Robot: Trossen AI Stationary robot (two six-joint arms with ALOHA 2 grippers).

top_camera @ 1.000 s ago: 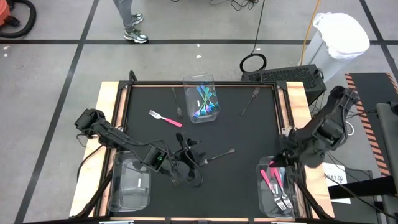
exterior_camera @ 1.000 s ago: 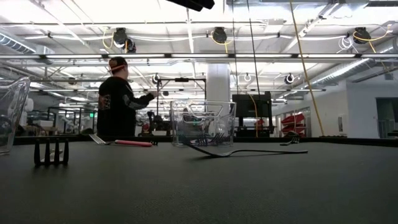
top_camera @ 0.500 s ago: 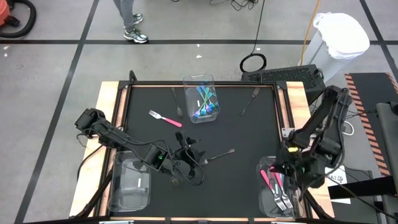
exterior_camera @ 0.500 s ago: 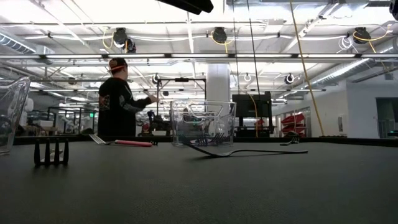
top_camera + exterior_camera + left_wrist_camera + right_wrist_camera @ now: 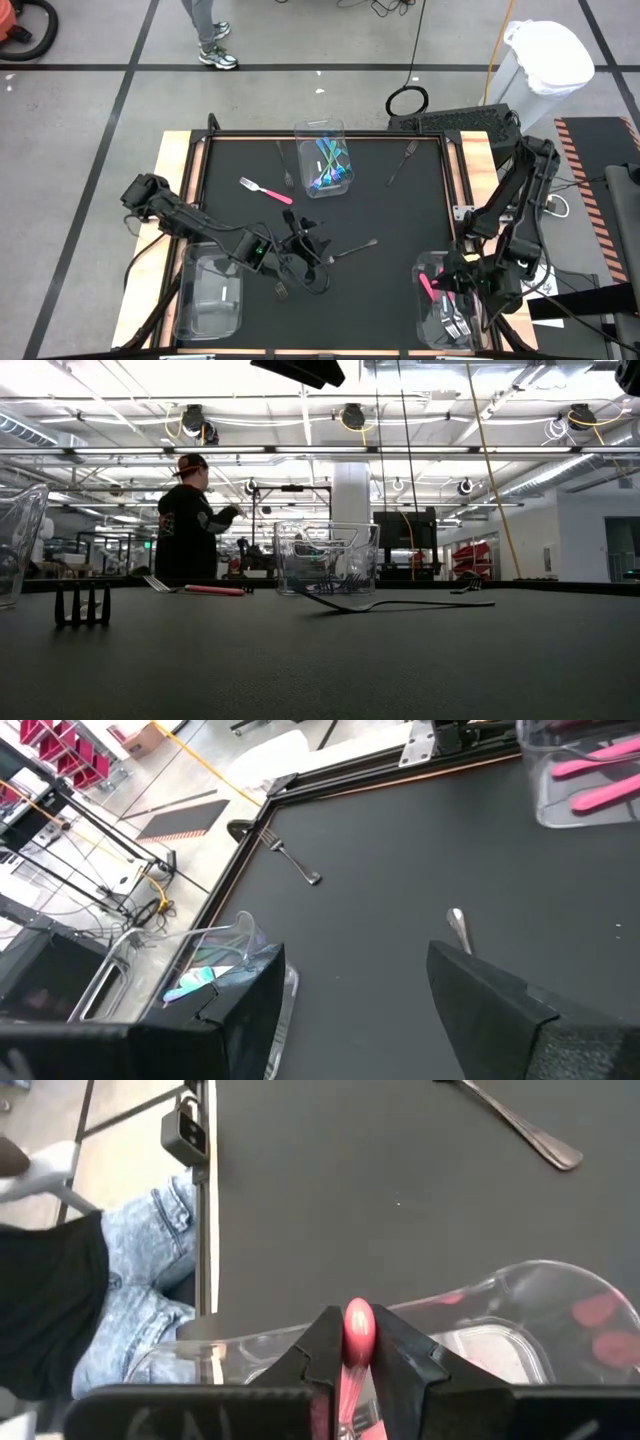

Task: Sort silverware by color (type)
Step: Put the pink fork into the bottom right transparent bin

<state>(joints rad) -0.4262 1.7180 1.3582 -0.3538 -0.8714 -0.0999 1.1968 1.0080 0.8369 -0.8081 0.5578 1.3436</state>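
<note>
The right claw [image 5: 350, 1342] pinches a pink fork [image 5: 357, 1330] over a clear bin [image 5: 520, 1295], its prongs hidden. The left claw [image 5: 350, 990] gapes empty over the worktop [image 5: 400, 870].

right pincer [image 5: 447, 283] | moved down over bin [image 5: 424, 318] | gripping pink utensil [image 5: 357, 1330]

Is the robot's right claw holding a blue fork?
No, the right gripper is shut on a pink utensil above the bin.

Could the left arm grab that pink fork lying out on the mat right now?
Probably yes: the left gripper is open and empty, and the pink fork lies on the mat, nothing between them.
</note>
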